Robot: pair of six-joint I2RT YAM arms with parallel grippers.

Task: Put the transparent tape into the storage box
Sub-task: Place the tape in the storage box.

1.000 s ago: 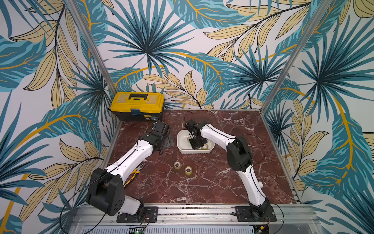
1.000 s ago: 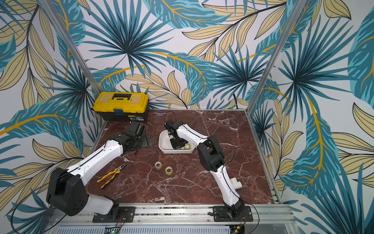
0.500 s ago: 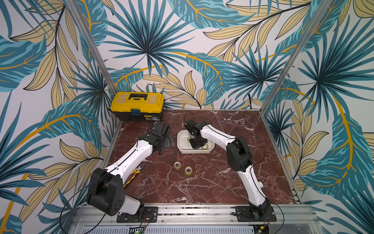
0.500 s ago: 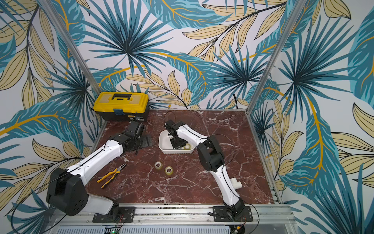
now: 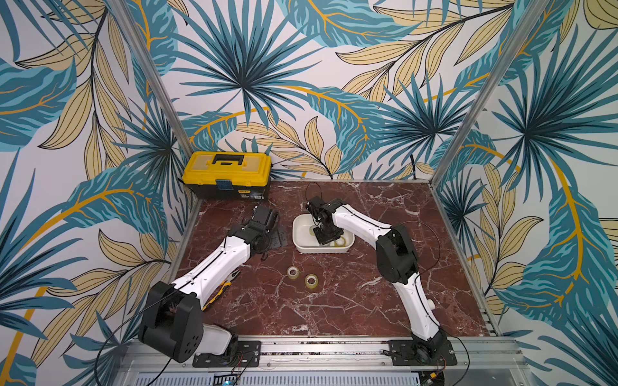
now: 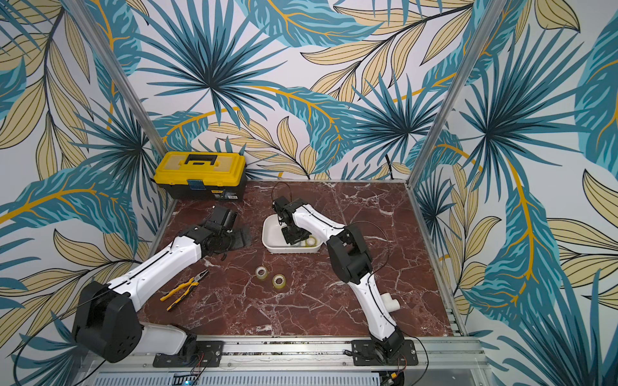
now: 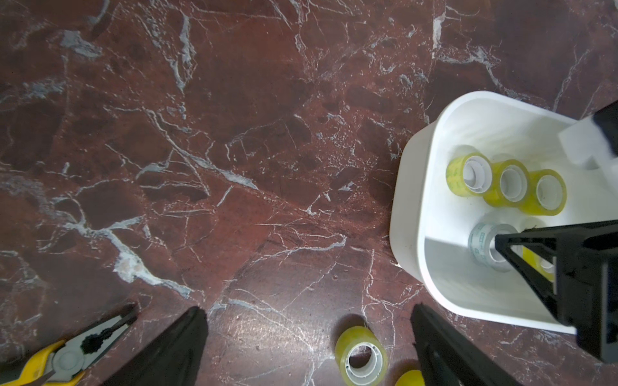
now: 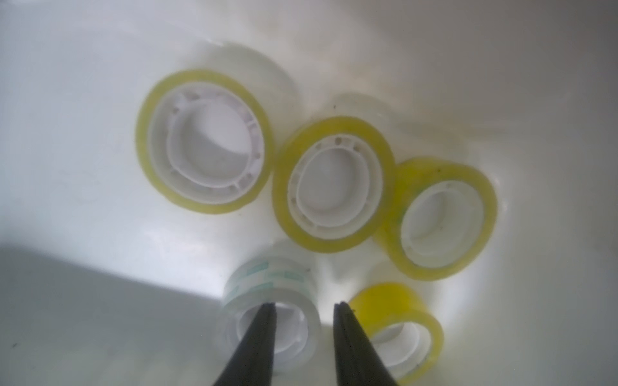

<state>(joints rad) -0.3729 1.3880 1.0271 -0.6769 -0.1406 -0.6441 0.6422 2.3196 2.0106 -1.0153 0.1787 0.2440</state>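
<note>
Red marble table [image 5: 334,310], most of it bare. Yellow-and-black toolbox [image 5: 227,173] at the back left corner, lid shut, so its contents are hidden. The left arm [image 5: 214,267] covers most of the pliers [image 6: 183,289] in a top view, and the left wrist view cuts them off at the frame edge. The right arm [image 5: 357,220] hides most of a white pipe fitting [image 6: 391,300] near the front right; only a stub shows.

Storage box [image 5: 299,234]: white open tub, mid-table. In both top views the right claw [image 5: 326,235] reaches down into it and blocks most of the inside. The right wrist view shows more, though blurry. Five rolls of transparent tape [image 8: 332,183] lie on the box floor. Three yellowish ones sit in a close row. Then come a greyish roll [image 8: 267,280] and one more yellow roll [image 8: 391,304], the latter cut off at the frame edge.

The right claw's fingers are parted. One is over the greyish roll's core, the other just outside its wall. Can't tell if either touches it. The roll sits on the box floor.

Left claw [image 7: 307,307]: spread wide, nothing between the fingers, over bare table beside the box.

Two more tape rolls [image 5: 293,272] [image 5: 311,281] lie flat on the table in front of the box, just beside each other. The left wrist view cuts one off at its edge.
</note>
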